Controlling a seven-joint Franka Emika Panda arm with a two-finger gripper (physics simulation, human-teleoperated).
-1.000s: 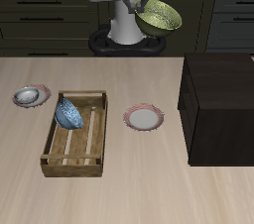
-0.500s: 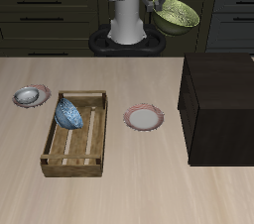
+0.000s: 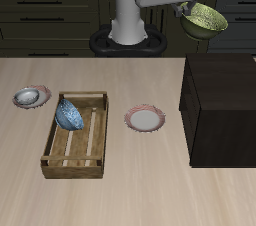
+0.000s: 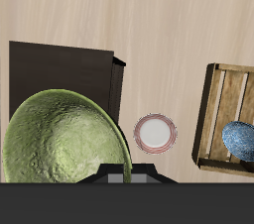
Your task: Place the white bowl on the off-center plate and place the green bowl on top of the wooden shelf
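My gripper point(image 3: 185, 10) is shut on the rim of the green bowl point(image 3: 204, 19) and holds it high in the air, above the back of the wooden shelf point(image 3: 222, 105). In the wrist view the green bowl point(image 4: 62, 141) fills much of the picture, with the dark wooden shelf point(image 4: 69, 69) below it. The white bowl point(image 3: 28, 96) sits on a pink-rimmed plate point(image 3: 16, 101) near the table's side edge. A second pink-rimmed plate point(image 3: 145, 119) lies bare between the crate and the shelf; it also shows in the wrist view point(image 4: 155, 133).
A light-wood slatted crate point(image 3: 76, 136) stands on the table with a blue-patterned bowl point(image 3: 69, 115) leaning inside it; both show in the wrist view, the crate point(image 4: 224, 119) and the bowl point(image 4: 241, 139). The robot's base point(image 3: 127, 40) stands at the table's back.
My gripper has carried the green bowl sideways toward the wooden shelf, from above the robot's base to above the shelf's back. Nothing on the table has moved.
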